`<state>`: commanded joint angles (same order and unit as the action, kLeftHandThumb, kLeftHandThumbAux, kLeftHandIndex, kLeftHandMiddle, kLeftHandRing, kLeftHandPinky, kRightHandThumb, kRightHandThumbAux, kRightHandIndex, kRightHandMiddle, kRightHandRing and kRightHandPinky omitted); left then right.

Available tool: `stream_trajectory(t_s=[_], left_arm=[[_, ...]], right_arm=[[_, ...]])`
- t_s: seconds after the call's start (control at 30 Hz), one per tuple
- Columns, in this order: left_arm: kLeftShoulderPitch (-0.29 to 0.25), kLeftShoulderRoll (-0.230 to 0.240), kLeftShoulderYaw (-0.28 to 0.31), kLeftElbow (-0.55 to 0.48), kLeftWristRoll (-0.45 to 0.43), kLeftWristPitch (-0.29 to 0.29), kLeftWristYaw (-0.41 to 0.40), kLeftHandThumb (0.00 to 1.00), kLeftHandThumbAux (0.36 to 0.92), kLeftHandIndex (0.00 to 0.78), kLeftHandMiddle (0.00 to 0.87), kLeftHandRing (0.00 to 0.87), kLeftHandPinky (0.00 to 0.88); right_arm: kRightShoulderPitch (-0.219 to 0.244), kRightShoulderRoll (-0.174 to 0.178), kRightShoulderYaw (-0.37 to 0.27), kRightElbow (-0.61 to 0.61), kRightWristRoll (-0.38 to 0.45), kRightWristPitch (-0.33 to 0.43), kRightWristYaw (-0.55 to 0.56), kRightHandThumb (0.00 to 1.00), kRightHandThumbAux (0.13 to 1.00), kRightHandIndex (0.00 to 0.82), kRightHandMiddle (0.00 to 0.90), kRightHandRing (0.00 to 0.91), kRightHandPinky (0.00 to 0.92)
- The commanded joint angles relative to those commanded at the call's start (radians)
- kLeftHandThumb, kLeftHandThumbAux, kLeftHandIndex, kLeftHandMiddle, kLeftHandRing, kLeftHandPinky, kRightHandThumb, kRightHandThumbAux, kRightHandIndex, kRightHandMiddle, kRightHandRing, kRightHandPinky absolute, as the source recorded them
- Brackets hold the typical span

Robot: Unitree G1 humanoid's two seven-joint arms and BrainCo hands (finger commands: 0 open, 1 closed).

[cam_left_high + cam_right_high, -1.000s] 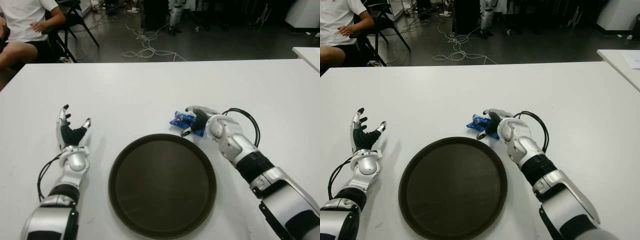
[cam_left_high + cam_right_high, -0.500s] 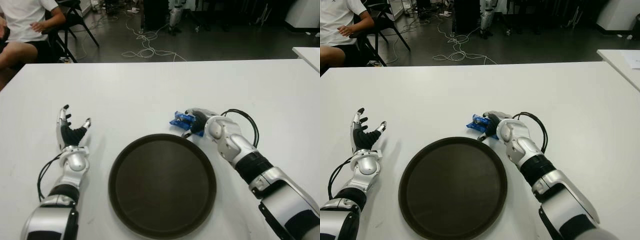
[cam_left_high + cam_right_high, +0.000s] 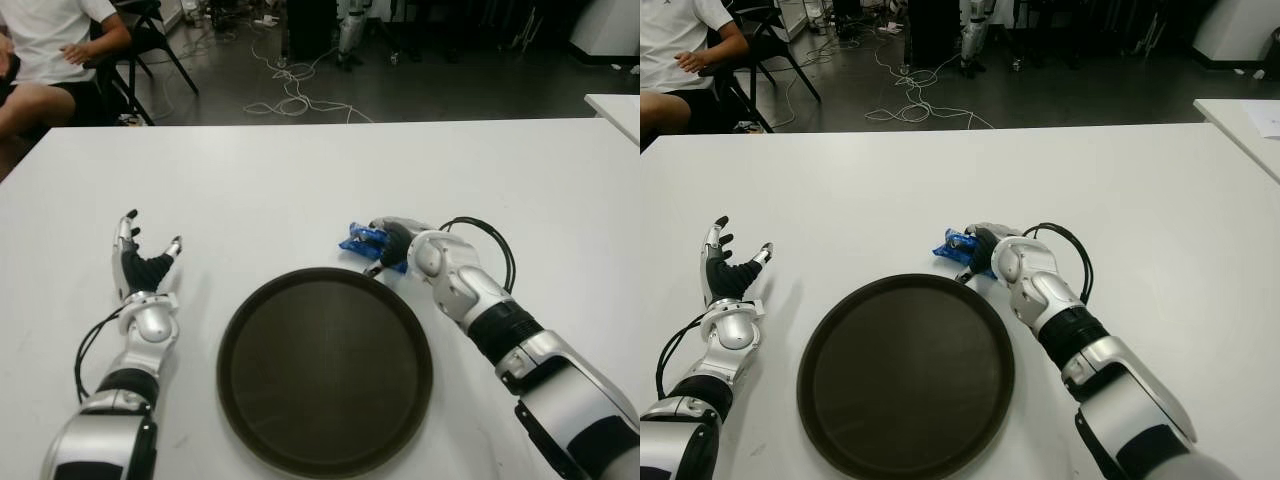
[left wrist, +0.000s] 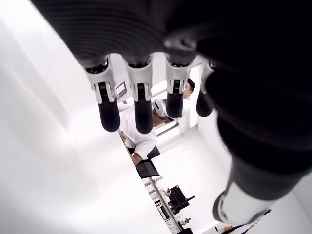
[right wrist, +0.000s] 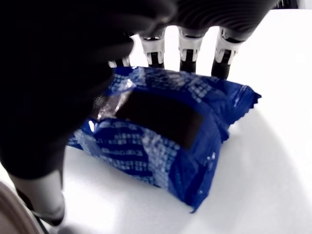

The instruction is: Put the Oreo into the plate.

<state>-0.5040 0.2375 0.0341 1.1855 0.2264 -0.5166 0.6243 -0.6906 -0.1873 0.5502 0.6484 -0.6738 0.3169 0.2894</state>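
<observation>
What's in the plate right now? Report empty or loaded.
Empty. The plate shows only its bare dark surface; the Oreo pack lies on the table beyond its far rim, under the right hand.

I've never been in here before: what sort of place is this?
Probably a robotics lab or workshop: cables trail loose across the floor, a person sits watching nearby, and robot legs stand at the back.

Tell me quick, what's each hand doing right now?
Left hand: open, holding nothing, left of the round dark plate.
Right hand: fingers open around the blue Oreo packet, not yet grasping it.
</observation>
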Motion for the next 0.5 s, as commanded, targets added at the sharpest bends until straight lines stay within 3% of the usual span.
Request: stream_trajectory(t_s=[0.5], left_arm=[[0.003, -0.001, -0.001, -0.003, 0.000, -0.012, 0.001, 0.247, 0.769, 0.105, 0.102, 0.124, 0.180]], right_arm=[[-0.004, 0.021, 0.000, 0.037, 0.003, 0.007, -0.027, 0.000, 0.707, 0.030, 0.051, 0.036, 0.005]])
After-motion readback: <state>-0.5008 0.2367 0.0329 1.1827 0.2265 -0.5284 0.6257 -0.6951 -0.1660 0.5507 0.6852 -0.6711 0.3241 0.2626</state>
